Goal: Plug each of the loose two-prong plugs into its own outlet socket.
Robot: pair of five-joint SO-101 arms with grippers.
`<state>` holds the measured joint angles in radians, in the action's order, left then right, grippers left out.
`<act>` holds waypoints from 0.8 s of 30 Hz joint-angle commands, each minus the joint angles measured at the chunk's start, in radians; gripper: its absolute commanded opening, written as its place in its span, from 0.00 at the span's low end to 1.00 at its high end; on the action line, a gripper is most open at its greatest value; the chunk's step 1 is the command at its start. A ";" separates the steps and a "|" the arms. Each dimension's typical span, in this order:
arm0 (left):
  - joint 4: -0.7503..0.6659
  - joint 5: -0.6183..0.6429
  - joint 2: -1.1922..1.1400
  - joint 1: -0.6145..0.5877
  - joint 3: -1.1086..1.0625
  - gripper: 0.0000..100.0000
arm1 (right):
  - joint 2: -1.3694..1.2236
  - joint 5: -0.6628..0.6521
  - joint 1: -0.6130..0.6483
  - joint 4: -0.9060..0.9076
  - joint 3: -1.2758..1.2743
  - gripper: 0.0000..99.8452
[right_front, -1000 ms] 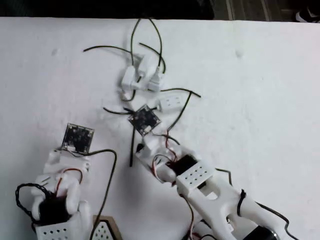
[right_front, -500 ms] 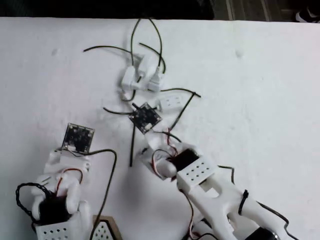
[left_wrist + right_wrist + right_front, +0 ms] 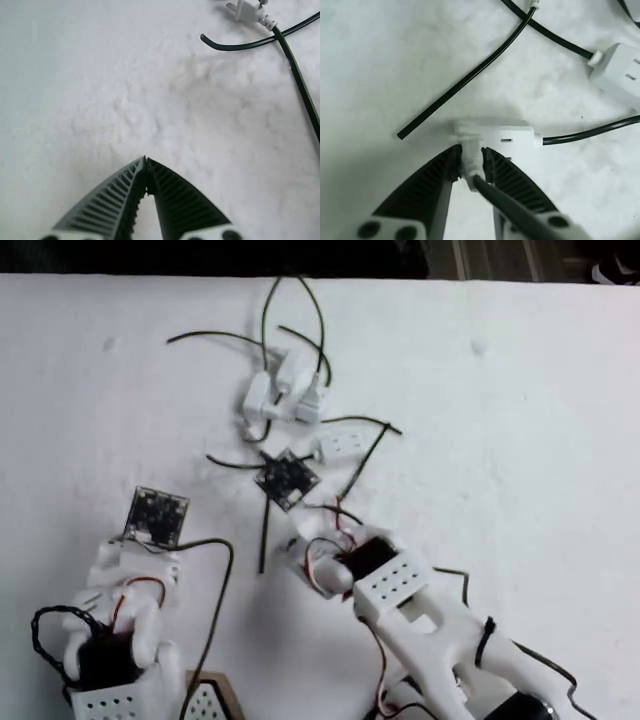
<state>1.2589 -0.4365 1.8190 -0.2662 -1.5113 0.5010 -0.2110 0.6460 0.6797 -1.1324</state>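
Socket-and-plug heap (image 3: 285,395) far centre, cords tangled | left gripper (image 3: 146,172) near left, clenched on nothing | right gripper (image 3: 471,151) near centre, grasping plug (image 3: 468,164) | plug touches socket block (image 3: 507,134), seating unclear | step: insertion; next likely needs straight push, block may slide

White, rough-textured tabletop (image 3: 540,390), evenly lit; dark strip (image 3: 150,255) past its far edge, grey floor boards (image 3: 500,255) at top right.

White table (image 3: 520,390), plugs (image 3: 245,10), sockets (image 3: 340,445), black cords (image 3: 264,540)
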 commanded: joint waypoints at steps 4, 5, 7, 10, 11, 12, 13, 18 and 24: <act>-0.003 -0.009 0.002 -0.002 0.005 0.02 | -0.018 -0.014 -0.008 -0.159 -0.002 0.02; -0.003 -0.009 0.002 -0.002 0.005 0.02 | -0.018 -0.014 -0.008 -0.159 -0.002 0.02; -0.003 -0.009 0.002 -0.002 0.005 0.02 | -0.018 -0.014 -0.008 -0.145 -0.003 0.02; -0.003 -0.009 0.002 -0.001 0.005 0.02 | -0.018 -0.014 -0.008 -0.099 -0.003 0.02; -0.003 -0.009 0.002 -0.001 0.005 0.02 | -0.018 -0.014 -0.008 -0.088 -0.003 0.02; -0.003 -0.009 0.002 -0.001 0.005 0.02 | -0.019 -0.015 -0.008 -0.081 -0.003 0.02; -0.003 -0.009 0.002 -0.001 0.005 0.02 | -0.027 -0.018 -0.008 -0.073 -0.003 0.02; -0.003 -0.009 0.002 -0.001 0.005 0.02 | -0.165 -0.023 -0.008 -0.077 0.015 0.02; -0.005 -0.008 0.002 -0.001 0.003 0.02 | -0.191 -0.020 0.013 -0.047 0.087 0.02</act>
<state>1.2589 -0.4365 1.8190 -0.2662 -1.5129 0.3337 -0.2248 0.6460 0.6107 -1.0618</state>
